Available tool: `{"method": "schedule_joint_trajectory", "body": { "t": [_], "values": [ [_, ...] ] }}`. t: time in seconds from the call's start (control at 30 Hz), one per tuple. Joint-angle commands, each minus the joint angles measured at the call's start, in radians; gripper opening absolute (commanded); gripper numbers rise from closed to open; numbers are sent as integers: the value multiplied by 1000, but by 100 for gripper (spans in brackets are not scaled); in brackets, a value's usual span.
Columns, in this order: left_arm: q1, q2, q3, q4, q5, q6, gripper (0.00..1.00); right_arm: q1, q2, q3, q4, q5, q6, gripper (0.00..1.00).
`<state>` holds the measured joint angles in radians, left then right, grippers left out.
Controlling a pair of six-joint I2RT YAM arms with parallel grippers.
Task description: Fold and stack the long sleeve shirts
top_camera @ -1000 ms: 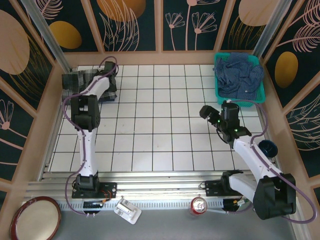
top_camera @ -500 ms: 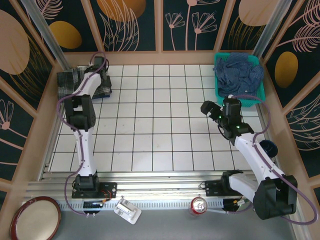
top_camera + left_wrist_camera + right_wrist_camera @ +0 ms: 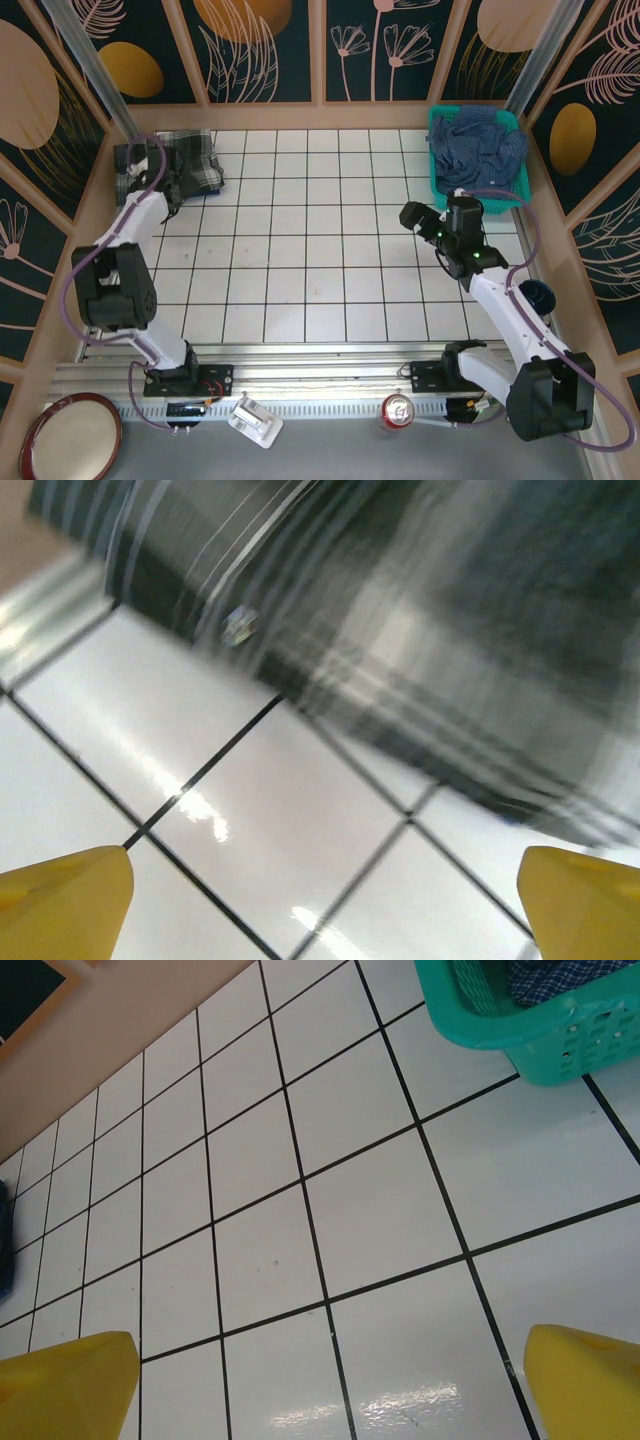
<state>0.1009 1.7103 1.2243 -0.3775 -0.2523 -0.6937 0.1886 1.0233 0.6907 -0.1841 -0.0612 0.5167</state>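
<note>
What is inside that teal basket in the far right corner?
A crumpled navy shirt fills the teal basket, heaped above its rim. Whether anything lies beneath it cannot be seen; the cloth covers the bottom.

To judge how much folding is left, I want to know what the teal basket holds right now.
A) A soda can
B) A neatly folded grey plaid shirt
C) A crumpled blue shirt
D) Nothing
C: a blue shirt lies bunched up inside the teal basket at the table's far right corner, while the right gripper hangs open over bare tiles.
</note>
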Motion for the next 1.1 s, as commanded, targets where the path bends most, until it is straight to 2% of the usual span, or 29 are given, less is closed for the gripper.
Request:
{"method": "schedule_joint_trajectory", "body": {
  "t": [0.0, 0.13, 0.3, 0.53, 0.67, 0.73, 0.93, 1.0, 1.07],
  "values": [
    [76, 93, -2, 67, 65, -124, 98, -3, -33, -24, 7, -13, -35, 99],
    [87, 171, 95, 91, 25, -114, 99, -2, -74, -52, 1, -11, -34, 99],
    [106, 382, 308, 49, 18, -110, 98, -5, -98, -68, -8, 10, -51, 99],
    [123, 595, 611, -77, -25, -86, 98, -9, -97, -45, -46, 29, -79, 99],
    [128, 537, 555, -49, -32, -69, 98, -12, -97, -40, -52, 37, -86, 99],
    [129, 492, 517, -51, -72, -59, 99, -12, -97, -36, -47, 31, -90, 99],
    [143, 375, 460, -104, -119, -7, 99, -11, -123, -36, -39, 49, -122, 99],
    [142, 294, 413, -114, -79, 26, 99, -11, -142, -33, -11, 88, -152, 99],
    [130, 143, 273, -61, -51, 46, 99, -11, -159, -47, 64, 175, -198, 99]
  ]
}}
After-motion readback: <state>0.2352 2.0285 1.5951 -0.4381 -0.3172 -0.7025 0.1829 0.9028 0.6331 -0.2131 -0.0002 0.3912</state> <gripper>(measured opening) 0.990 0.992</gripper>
